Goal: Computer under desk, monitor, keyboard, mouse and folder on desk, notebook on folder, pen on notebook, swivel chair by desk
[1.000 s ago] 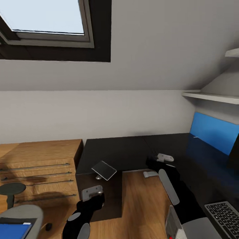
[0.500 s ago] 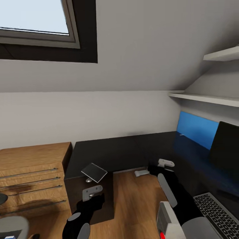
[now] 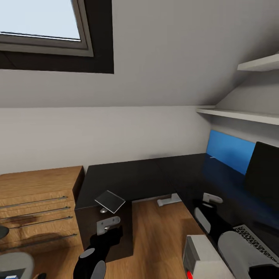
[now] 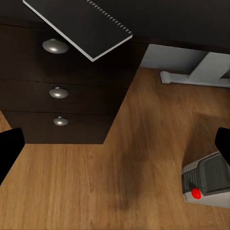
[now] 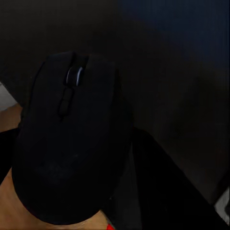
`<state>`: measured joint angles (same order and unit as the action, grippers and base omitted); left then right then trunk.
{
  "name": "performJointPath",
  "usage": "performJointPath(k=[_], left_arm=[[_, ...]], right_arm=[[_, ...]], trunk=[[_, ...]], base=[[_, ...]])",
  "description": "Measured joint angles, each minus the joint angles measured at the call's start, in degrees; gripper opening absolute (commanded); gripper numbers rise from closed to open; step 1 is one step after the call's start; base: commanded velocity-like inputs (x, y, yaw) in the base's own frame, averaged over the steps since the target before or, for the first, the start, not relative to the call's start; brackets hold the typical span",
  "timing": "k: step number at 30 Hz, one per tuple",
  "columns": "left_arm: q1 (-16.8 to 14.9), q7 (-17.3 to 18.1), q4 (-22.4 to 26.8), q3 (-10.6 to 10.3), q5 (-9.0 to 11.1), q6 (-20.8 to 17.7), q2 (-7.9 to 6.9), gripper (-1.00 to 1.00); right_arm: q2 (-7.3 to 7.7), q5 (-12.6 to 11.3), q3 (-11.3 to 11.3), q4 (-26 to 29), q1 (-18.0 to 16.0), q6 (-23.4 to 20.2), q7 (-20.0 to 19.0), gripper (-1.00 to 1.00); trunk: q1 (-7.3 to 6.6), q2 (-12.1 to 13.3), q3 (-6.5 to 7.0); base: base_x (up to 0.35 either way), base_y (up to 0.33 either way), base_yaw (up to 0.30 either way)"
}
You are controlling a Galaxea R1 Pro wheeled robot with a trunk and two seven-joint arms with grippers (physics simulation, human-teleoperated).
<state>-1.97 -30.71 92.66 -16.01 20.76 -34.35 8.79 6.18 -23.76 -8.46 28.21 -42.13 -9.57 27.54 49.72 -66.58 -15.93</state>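
Pincer on the right arm [image 3: 209, 201] is clamped on the mouse [image 5: 72, 143], which looms large in the right wrist view with its scroll wheel up, carried over the black top of the bench [image 3: 155, 174] a little way off from the keyboard [image 3: 255, 244]. The left pincer [image 3: 108, 225] hangs low in front of the drawer unit, its fingers spread wide apart and holding nothing. On the bench corner just beyond it the notebook [image 3: 110, 201] lies with one corner jutting over the edge. The monitor [image 3: 265, 176] stands to the right, before a blue panel [image 3: 228, 151]. The risk, as I judge it, is in the set-down: the smooth rounded mouse could slip or roll if released while tilted or too high, or land too far from the keyboard. A careless sweep of the left arm could also knock the overhanging notebook to the floor [image 4: 120, 182].
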Motion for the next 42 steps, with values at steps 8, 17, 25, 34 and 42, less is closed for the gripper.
performJointPath(k=[8,17,25,34,42], left_arm=[[0.0,0.0,0.0,0.0,0.0,0.0,0.00,1.00],[0.0,0.0,0.0,0.0,0.0,0.0,0.01,1.00],[0.0,0.0,0.0,0.0,0.0,0.0,0.01,1.00],[0.0,0.0,0.0,0.0,0.0,0.0,0.01,1.00],[0.0,0.0,0.0,0.0,0.0,0.0,-0.01,1.00]], right_arm=[[1.73,-1.6,0.9,-5.0,-1.7,4.8,0.1,-1.00],[1.82,-9.5,9.2,-3.4,-1.8,5.8,0.9,-1.00],[1.57,-9.5,9.0,-3.2,-1.8,5.9,0.9,-1.00],[1.55,-9.5,9.0,-3.2,-1.8,5.9,0.9,-1.00],[1.55,-9.4,9.0,-3.3,-1.8,5.9,0.9,-1.00]], trunk=[[0.00,0.0,0.00],[0.00,0.0,0.00],[0.00,0.0,0.00],[0.00,0.0,0.13],[0.00,0.0,0.24]], base=[[0.000,0.000,0.000],[0.000,0.000,0.000],[0.000,0.000,-0.004],[0.000,0.000,-0.209],[0.000,0.000,-0.182]])
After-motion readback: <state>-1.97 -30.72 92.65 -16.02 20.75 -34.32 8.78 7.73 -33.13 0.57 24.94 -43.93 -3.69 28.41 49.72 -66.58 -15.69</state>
